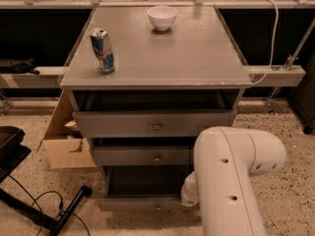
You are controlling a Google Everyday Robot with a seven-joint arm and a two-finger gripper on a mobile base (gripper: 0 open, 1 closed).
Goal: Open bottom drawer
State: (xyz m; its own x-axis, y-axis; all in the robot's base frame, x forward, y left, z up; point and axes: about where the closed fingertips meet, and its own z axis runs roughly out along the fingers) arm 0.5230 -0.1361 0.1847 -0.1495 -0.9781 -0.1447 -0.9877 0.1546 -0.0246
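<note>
Matt grey wooden bottom drawer [138,203]; smooth, glossy white plastic arm [236,171] hides the gripper at its front.
</note>
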